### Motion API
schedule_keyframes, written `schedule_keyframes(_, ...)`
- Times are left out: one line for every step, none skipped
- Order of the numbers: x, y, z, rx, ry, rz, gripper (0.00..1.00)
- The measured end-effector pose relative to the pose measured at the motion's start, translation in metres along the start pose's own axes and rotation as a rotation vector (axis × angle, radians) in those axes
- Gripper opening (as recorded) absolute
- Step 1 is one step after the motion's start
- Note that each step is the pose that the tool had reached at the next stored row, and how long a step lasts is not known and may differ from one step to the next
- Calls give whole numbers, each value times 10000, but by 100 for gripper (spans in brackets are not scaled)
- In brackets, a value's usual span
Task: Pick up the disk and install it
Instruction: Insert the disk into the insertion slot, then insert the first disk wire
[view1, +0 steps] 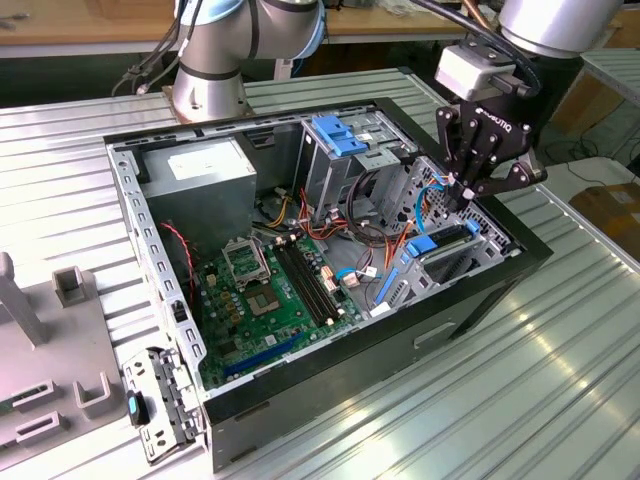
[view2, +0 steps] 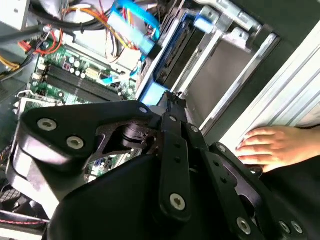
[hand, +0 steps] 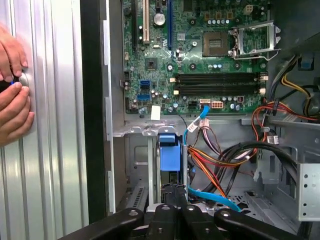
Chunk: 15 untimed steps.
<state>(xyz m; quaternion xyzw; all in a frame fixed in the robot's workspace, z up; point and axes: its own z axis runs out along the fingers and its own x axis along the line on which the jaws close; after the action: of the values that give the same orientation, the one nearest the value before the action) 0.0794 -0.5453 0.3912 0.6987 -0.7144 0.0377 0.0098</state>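
The disk (view1: 446, 240) sits edge-up in the drive bay at the exterior view's right end of the open computer case (view1: 130, 210), its blue side rails showing. My gripper (view1: 462, 192) hangs straight over it, fingers pressed together with nothing between them. In both wrist views the shut fingertips (hand: 172, 192) (view2: 172, 102) point at the disk's blue rail (hand: 167, 150) (view2: 154, 93). I cannot tell whether they touch it.
Inside the case are the green motherboard (view1: 270, 290), a grey power-supply box (view1: 205, 170), a blue bracket (view1: 338, 135) atop the metal cage, and loose cables (hand: 225, 155). A person's hand (hand: 12, 90) (view2: 272, 145) rests on the ribbed table beside the case. Grey fixtures (view1: 70, 290) stand at the exterior view's left.
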Motion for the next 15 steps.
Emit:
schedule_keyframes(-1,-31,5,-2,0,0,11)
schedule_keyframes(-2,-58,9,-2,0,-1,11)
schedule_keyframes(-2,-58,9,-2,1,0,11)
schedule_keyframes(-2,-58,9,-3,2,0,11)
schedule_keyframes(-2,-59,9,-2,1,0,11)
schedule_keyframes(-2,-59,9,-2,0,0,11)
schedule_keyframes(-2,-59,9,-3,0,0,11)
schedule_keyframes(-2,-60,9,-3,0,0,11)
schedule_keyframes(-2,-60,9,-2,1,0,11)
schedule_keyframes(-2,-60,9,-2,0,0,11)
schedule_keyframes(-2,-60,9,-3,0,0,11)
schedule_keyframes(-2,-61,9,-2,0,0,11)
schedule_keyframes(-2,-61,10,-2,0,0,11)
schedule_keyframes(-2,-61,9,-2,0,0,11)
schedule_keyframes(-2,-61,9,-3,0,0,11)
